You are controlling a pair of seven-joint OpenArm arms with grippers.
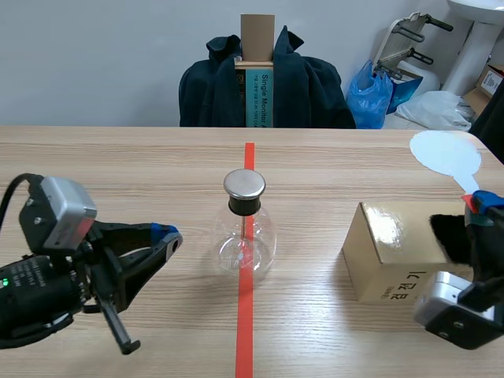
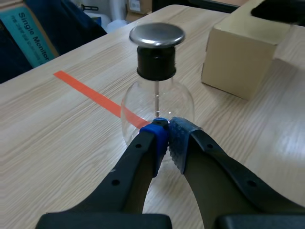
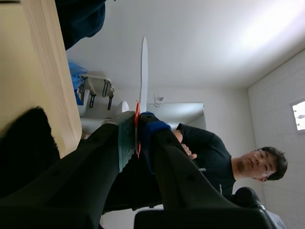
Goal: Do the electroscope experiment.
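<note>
On the bench a box is set at the right, and the flask is stood upright at the middle, just ahead of the left tool, which is closed on nothing. A white paddle is clamped by its stem in the right tool, with its long axis in line with the tool. The flask's cap is on top of it.

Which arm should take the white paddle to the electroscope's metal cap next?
Right, probably. The right tool is shut on the white paddle, held up by the box with the black fur. The left tool is shut on nothing, low near the flask, so it would need a handover.
</note>
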